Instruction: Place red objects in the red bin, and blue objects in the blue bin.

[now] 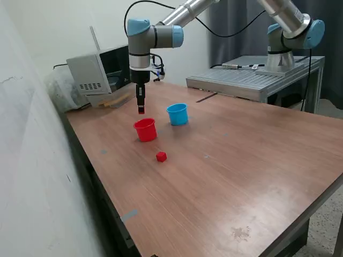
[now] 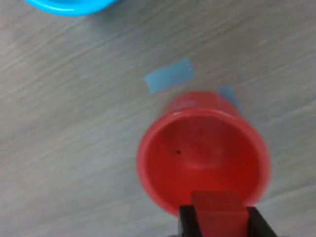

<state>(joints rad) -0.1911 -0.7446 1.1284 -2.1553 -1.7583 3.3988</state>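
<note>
Exterior view, left to right: grey box-like device (image 1: 96,72) sat at the table's (image 1: 225,176) far corner, roughly 10 o'clock from the red cup (image 1: 145,129). Gripper (image 1: 141,110) hung at about 12 o'clock of the red cup, pointing straight down, above the rim, not touching it. Jaws were clamped on a red cube (image 1: 141,110), just visible at the fingertips. Second red cube (image 1: 161,156) lay loose on the table at about 5 o'clock from the red cup, near it but apart. Light blue cup (image 1: 177,114) stood upright at about 2 o'clock from the red cup, close beside, not touching. Metal platform (image 1: 252,80) with the arm's base sat at the far right.

Wrist view: red cup (image 2: 202,153) seen from above, open mouth up, looked empty inside. Held red cube (image 2: 218,211) overlapped the cup's rim, pinched between the two dark fingers (image 2: 186,223). Two blue tape patches (image 2: 169,77) were stuck to the table just beside the cup. Blue cup's rim (image 2: 69,6) cut off at the frame edge.

No dark blue cubes could be made out in either view.
</note>
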